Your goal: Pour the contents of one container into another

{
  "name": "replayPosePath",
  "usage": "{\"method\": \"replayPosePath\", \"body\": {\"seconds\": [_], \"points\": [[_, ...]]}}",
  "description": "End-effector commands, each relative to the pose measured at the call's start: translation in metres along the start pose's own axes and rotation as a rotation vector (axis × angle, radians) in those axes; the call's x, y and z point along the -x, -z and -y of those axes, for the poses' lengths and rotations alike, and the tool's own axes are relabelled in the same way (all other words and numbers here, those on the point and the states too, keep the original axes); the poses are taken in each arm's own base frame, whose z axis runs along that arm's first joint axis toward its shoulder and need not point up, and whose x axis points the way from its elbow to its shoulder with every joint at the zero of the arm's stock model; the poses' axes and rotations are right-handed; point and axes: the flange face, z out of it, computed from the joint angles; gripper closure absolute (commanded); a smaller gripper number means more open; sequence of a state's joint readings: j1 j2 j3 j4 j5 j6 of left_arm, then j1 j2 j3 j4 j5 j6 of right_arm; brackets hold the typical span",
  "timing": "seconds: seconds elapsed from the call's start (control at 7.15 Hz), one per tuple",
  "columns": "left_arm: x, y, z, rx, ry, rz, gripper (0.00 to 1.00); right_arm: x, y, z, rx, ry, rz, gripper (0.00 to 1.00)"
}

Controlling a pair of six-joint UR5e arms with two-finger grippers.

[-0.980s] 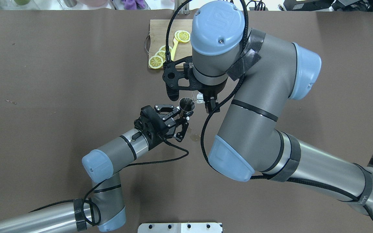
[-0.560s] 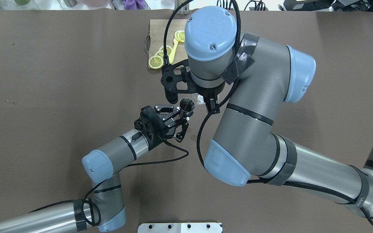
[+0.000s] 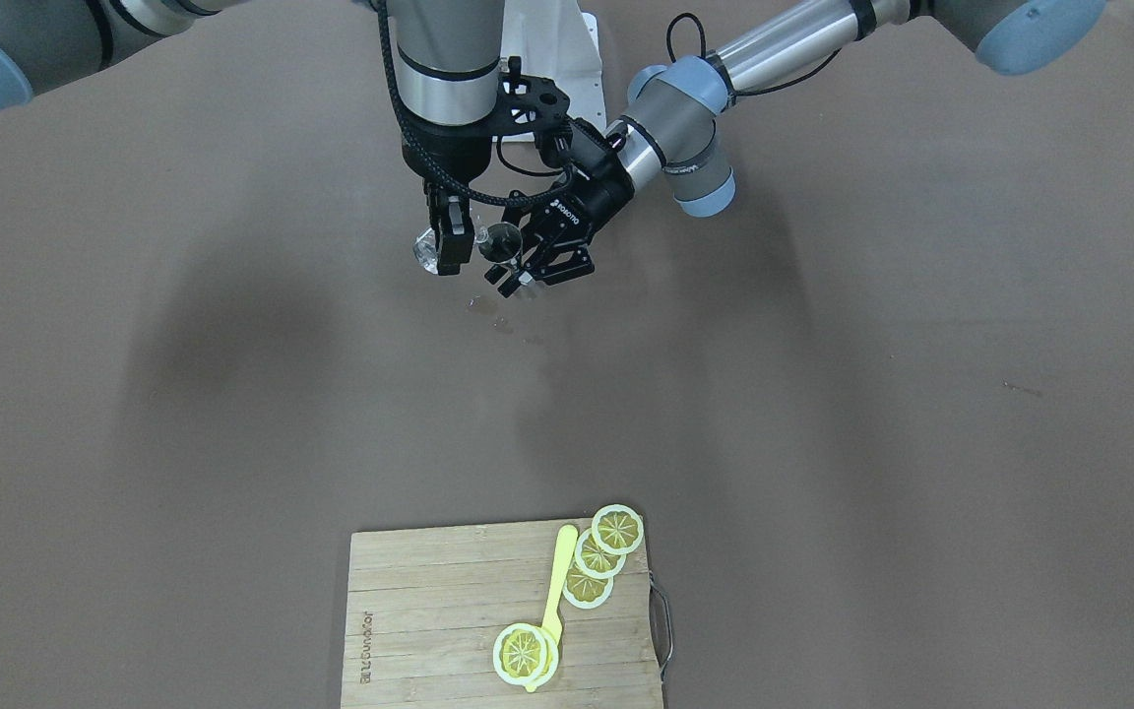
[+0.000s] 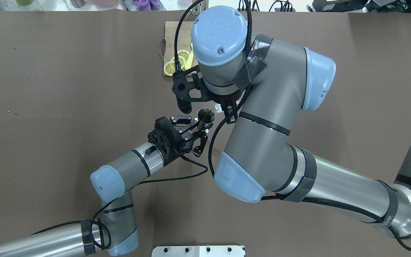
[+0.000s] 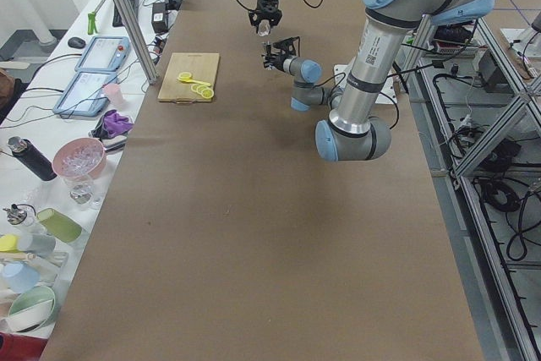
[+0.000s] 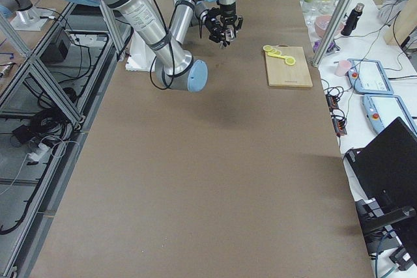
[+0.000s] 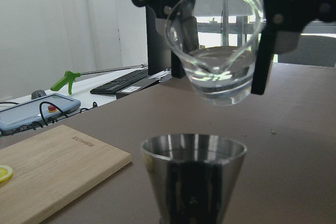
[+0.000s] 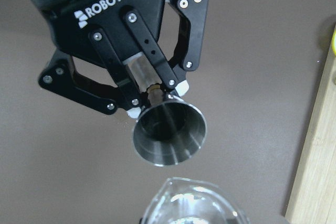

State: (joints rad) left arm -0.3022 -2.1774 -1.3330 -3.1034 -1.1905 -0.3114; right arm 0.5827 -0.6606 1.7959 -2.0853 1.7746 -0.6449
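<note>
Left claw: the left claw (image 8: 157, 94) is clenched on the narrow waist of a metal cup (image 8: 168, 135) and holds it upright above the desk (image 3: 823, 394), mouth open to the top.
Right claw: the right claw (image 3: 447, 246) points down and grips a small glass (image 7: 218, 45) by its sides. The spout faces the metal cup.
Glass: it hangs clear of the metal cup's rim, above it at about 1 o'clock in the left wrist view and not touching. Clear liquid sits in its bottom.
Progress: both containers are lifted and lined up. No stream shows, and the metal cup looks empty, so the pour itself seems not yet begun. What is left is to tip the spout over the rim and then level the glass.
Margin: the metal cup's mouth is small, so the spout needs to sit right over it. A wet mark (image 3: 483, 307) lies on the desk below the pair.
Room: in the overhead view bare desk lies from 9 through 10 o'clock. A wooden board (image 3: 429, 611) with lemon slices (image 3: 616, 529) and a yellow spoon (image 3: 559, 571) sits well apart at 12 o'clock.
</note>
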Motion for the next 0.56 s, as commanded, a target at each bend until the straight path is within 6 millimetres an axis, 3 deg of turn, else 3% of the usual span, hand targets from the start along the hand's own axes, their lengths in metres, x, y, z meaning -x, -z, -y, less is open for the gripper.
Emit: {"method": "replayPosePath", "body": {"seconds": [0.0,0.42], "points": [[-0.0004,-0.0001,0.0006,-0.002,0.001,-0.002,1.0,-0.0018,-0.0039,0.0072,0.014,0.018,0.001,1.0],[0.0001,0.0005,-0.0001,-0.002,0.001,-0.002,1.0,0.0017,-0.0023,0.0071,0.037,0.061,-0.008,1.0]]}}
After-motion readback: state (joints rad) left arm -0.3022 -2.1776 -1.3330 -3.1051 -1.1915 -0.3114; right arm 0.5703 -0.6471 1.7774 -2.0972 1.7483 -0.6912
